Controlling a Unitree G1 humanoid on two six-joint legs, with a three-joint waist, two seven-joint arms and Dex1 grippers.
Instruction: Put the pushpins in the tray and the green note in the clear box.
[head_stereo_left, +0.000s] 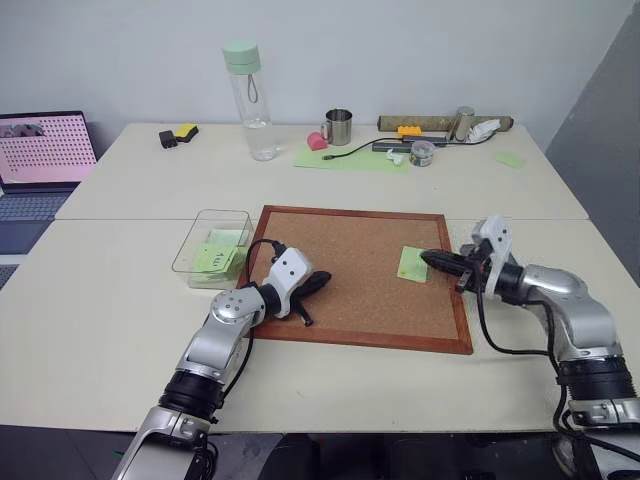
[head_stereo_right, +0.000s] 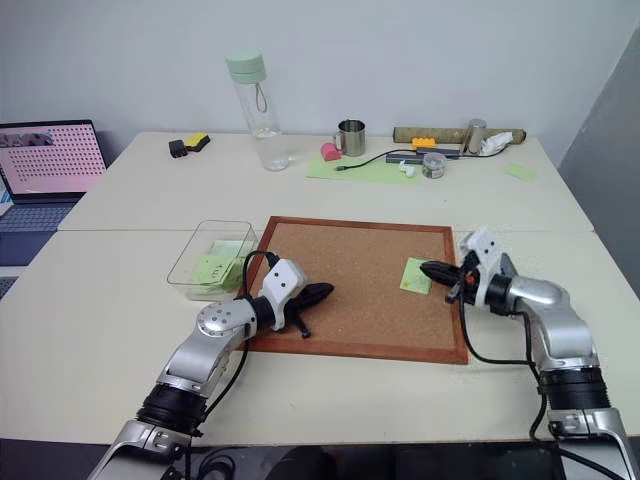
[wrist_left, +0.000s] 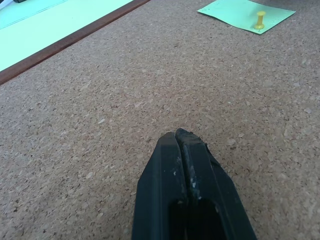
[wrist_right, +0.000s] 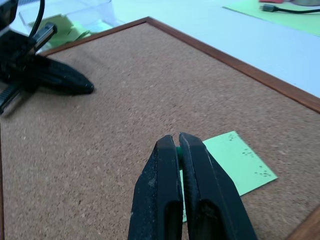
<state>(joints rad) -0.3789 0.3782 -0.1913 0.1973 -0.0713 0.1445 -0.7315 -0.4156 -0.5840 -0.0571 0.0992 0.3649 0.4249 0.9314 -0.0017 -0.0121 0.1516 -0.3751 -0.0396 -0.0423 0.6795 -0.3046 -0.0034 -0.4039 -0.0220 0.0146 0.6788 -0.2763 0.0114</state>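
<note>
A wooden-framed corkboard (head_stereo_left: 350, 260) lies mid-table. Near its right edge sits the green note (head_stereo_left: 410, 265), with a yellowish pushpin (wrist_left: 259, 19) standing in it in the left wrist view. My right gripper (head_stereo_left: 428, 259) hovers just above the note's right side. It is shut, with a small dark-green pin head (wrist_right: 178, 150) pinched between its tips. My left gripper (head_stereo_left: 322, 281) is shut and empty, low over the board's left part. The clear box (head_stereo_left: 183, 262) stands left of the board with green notes (head_stereo_left: 215, 258) inside. The tray is just right of the board, mostly hidden beneath my right gripper.
Along the table's back stand a water bottle (head_stereo_left: 250, 100), a metal mug (head_stereo_left: 338, 127), a large green mat (head_stereo_left: 350, 158) with a cable, and small clutter at the back right. A laptop (head_stereo_left: 45, 150) sits at the far left.
</note>
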